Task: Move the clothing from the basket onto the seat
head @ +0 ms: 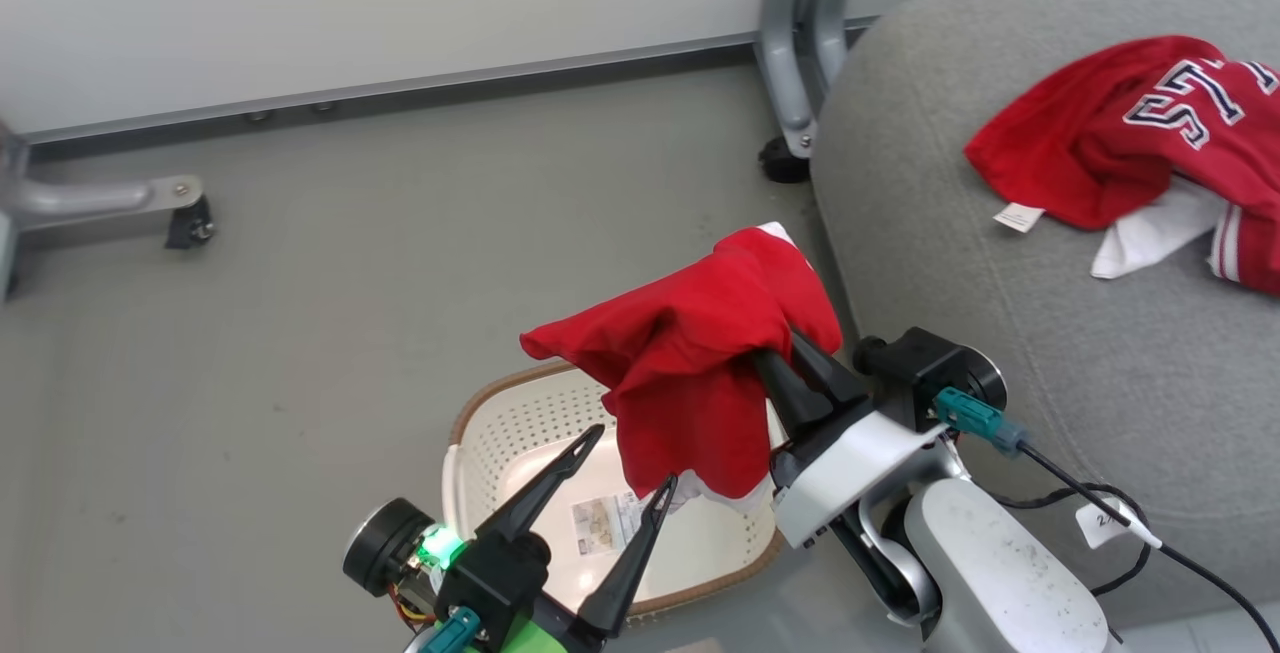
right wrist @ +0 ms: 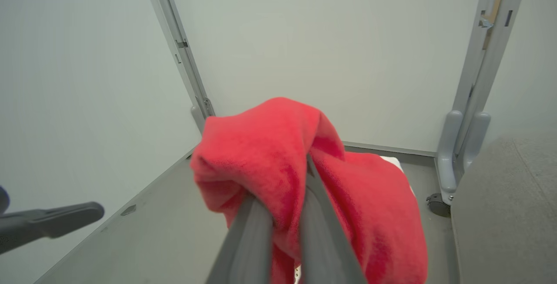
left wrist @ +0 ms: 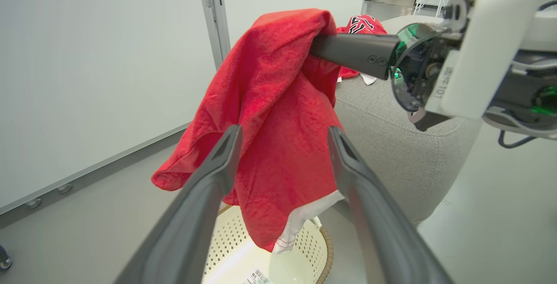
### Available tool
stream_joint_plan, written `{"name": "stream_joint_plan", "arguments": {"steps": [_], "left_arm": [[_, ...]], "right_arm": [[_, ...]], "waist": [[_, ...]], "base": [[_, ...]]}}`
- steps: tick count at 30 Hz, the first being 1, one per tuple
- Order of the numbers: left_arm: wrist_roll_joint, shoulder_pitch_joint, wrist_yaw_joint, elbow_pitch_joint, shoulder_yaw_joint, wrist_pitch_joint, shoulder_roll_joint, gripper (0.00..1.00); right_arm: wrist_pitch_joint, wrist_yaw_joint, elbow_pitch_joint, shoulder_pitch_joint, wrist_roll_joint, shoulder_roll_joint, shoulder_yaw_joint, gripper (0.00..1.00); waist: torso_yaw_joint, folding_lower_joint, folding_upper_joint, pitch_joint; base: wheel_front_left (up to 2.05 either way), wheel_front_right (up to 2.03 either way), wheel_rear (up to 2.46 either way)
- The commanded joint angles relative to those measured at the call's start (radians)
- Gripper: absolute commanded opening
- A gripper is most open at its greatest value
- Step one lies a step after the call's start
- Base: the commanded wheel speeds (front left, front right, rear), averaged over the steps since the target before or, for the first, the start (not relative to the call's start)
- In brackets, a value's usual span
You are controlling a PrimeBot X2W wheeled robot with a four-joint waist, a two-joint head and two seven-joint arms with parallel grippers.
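Observation:
A red garment (head: 700, 363) hangs over the cream basket (head: 500, 433), pinched in my right gripper (head: 775, 353), which is shut on it; the cloth drapes over both fingers (right wrist: 278, 214). The garment's white hem (left wrist: 300, 223) dangles just above the basket (left wrist: 243, 249), whose base shows a sticker (head: 603, 521). My left gripper (head: 630, 458) stands open over the basket, its two fingers (left wrist: 217, 166) just in front of the hanging cloth and holding nothing. Another red garment (head: 1130, 143) with navy-and-white lettering and a white label lies on the grey seat (head: 950, 263) at the right.
Grey metal frame legs on castors (head: 785, 158) stand by the seat's far corner, and another leg (head: 185, 218) is at the far left. A pale wall (head: 400, 3) runs along the back. Black cables (head: 1120, 523) trail from my right wrist. Grey floor (head: 300, 333) surrounds the basket.

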Motion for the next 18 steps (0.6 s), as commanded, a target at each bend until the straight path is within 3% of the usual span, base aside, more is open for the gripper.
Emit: {"name": "stream_joint_plan", "arguments": {"steps": [1,18], "left_arm": [[0.004,-0.005,0.003,0.000,0.001,0.003,0.005,1.00],[0.011,-0.071,-0.007,-0.040,-0.008,0.032,0.038,1.00]], "right_arm": [[-0.009,0.000,0.001,-0.015,-0.005,0.002,-0.004,0.00],[-0.054,0.000,0.006,-0.028,-0.012,0.017,-0.092,0.00]], "waist": [[-0.068,0.0000,-0.0001,0.015],[-0.375,0.0000,-0.0001,0.108]], "base": [[0.00,0.00,0.00],[0.00,0.00,0.00]]}}
